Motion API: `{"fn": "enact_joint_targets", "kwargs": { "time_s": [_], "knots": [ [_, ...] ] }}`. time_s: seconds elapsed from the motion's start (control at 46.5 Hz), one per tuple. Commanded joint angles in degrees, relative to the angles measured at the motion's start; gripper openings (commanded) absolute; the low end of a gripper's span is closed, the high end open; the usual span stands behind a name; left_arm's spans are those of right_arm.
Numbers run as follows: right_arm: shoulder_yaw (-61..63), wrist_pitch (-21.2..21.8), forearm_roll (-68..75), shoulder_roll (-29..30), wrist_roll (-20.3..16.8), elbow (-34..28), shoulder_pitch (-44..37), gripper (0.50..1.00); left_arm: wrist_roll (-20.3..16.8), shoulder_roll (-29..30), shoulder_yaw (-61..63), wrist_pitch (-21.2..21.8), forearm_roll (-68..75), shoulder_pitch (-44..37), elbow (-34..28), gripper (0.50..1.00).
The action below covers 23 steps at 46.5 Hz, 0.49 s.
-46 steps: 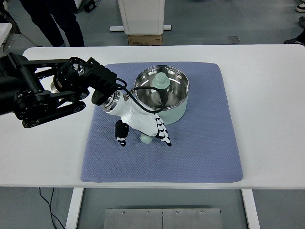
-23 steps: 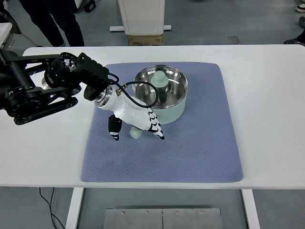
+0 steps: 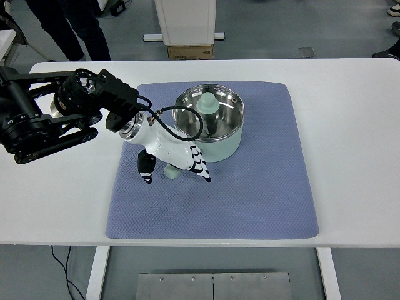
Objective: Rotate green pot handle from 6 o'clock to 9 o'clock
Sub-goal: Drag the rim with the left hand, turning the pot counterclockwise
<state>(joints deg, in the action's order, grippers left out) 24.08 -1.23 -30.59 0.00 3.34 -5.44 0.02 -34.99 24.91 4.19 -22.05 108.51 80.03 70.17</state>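
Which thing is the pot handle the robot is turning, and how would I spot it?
Find the blue mat on the white table. The green pot sits on it, and the pot handle sticks out toward the lower left under the white left hand. Unlike the round knob in the pot, it points sideways.

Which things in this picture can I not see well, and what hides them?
- Pot handle: only its tip shows in the top view; the left hand covers the rest.
- Grip: whether the fingers clamp the handle is unclear.
- Person: cut off by the top edge.
- Right hand: out of view.
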Motion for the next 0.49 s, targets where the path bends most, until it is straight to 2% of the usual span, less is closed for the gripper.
{"fn": "enact_joint_targets", "kwargs": {
  "time_s": [0.0, 0.473],
  "knots": [
    [0.0, 0.0, 0.0, 0.0, 0.0, 0.0, 0.0, 1.0, 0.0, 0.0, 0.2, 0.0, 0.0, -0.1, 0.1, 1.0],
    [0.0, 0.0, 0.0, 0.0, 0.0, 0.0, 0.0, 1.0, 0.0, 2.0, 1.3, -0.1, 0.0, 0.9, 0.8, 1.0]
  ]
}}
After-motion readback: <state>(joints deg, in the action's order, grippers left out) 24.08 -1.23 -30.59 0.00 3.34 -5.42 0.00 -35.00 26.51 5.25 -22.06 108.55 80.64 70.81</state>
